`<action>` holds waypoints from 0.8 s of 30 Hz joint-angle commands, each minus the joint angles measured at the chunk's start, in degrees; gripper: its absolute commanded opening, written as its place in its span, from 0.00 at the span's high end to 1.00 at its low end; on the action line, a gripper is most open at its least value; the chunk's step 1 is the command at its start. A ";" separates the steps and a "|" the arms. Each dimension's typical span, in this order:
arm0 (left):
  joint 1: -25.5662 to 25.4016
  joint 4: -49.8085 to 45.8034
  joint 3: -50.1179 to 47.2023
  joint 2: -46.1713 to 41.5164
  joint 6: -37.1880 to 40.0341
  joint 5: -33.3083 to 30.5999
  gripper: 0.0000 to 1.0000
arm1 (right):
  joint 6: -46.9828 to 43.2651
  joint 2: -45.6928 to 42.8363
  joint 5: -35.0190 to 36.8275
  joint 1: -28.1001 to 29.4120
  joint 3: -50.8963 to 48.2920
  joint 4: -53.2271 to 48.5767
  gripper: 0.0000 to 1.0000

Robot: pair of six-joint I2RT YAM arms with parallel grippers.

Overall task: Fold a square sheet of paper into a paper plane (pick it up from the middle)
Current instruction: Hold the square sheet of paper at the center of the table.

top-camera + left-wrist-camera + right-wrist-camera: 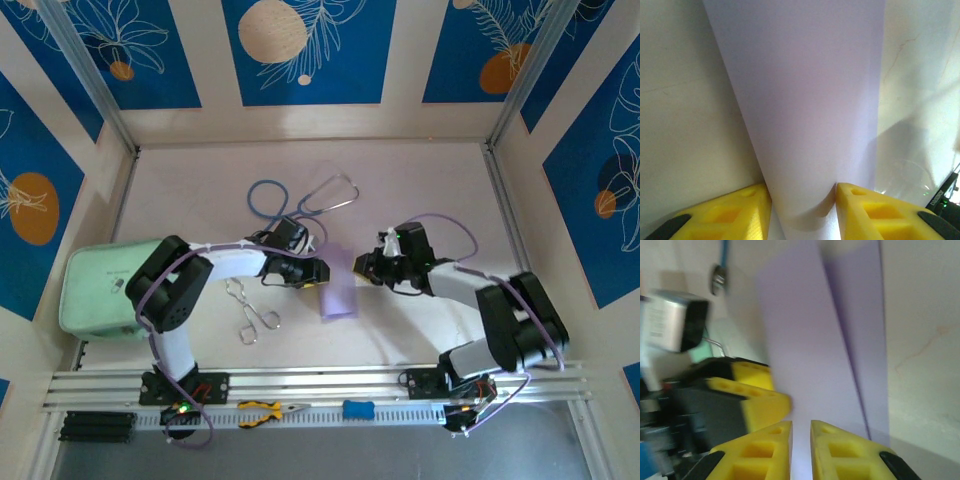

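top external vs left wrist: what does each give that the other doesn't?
Top external: the stethoscope, forceps, mint-green pouch, and pliers at the near rail. Left wrist: close-up of the left pincer, yellow fingers apart, the lilac paper narrowing between them. Shared: that folded paper on the table, left pincer at its edge.

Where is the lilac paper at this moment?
In the top view, the folded lilac paper sits mid-table between the left gripper and right gripper, right of the metal forceps and nearer the arms than the stethoscope.
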 commanded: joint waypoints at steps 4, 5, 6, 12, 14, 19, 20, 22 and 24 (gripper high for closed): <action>-0.77 -4.67 2.75 1.95 2.75 -1.49 0.60 | -2.68 -11.58 1.97 -7.21 -3.09 -9.76 0.81; -0.99 -5.53 3.25 2.22 3.36 -1.50 0.60 | -2.47 -13.08 1.76 -8.18 -4.03 -10.28 0.81; -1.16 -6.33 3.73 2.52 4.05 -1.69 0.60 | -2.32 -14.39 1.70 -8.80 -4.77 -10.75 0.81; -2.29 -11.66 7.63 4.38 7.77 -2.23 0.57 | -1.90 -19.07 1.74 -10.01 -7.38 -12.72 0.80; -2.70 -13.98 9.13 5.07 9.40 -2.83 0.55 | -2.05 -19.02 1.22 -10.04 -7.47 -12.69 0.80; -3.44 -19.08 12.04 6.61 12.09 -5.64 0.53 | -2.42 -17.85 0.64 -10.00 -7.22 -12.82 0.80; -3.68 -20.03 12.60 6.92 12.62 -6.29 0.52 | -2.32 -17.52 0.47 -10.05 -7.26 -12.63 0.80; -3.93 -21.41 13.48 7.48 13.45 -7.15 0.52 | -2.22 -16.92 -0.23 -10.07 -7.33 -11.91 0.80; -3.93 -22.30 14.04 7.96 13.39 -8.10 0.51 | -2.21 -16.17 -0.59 -9.98 -7.23 -11.55 0.80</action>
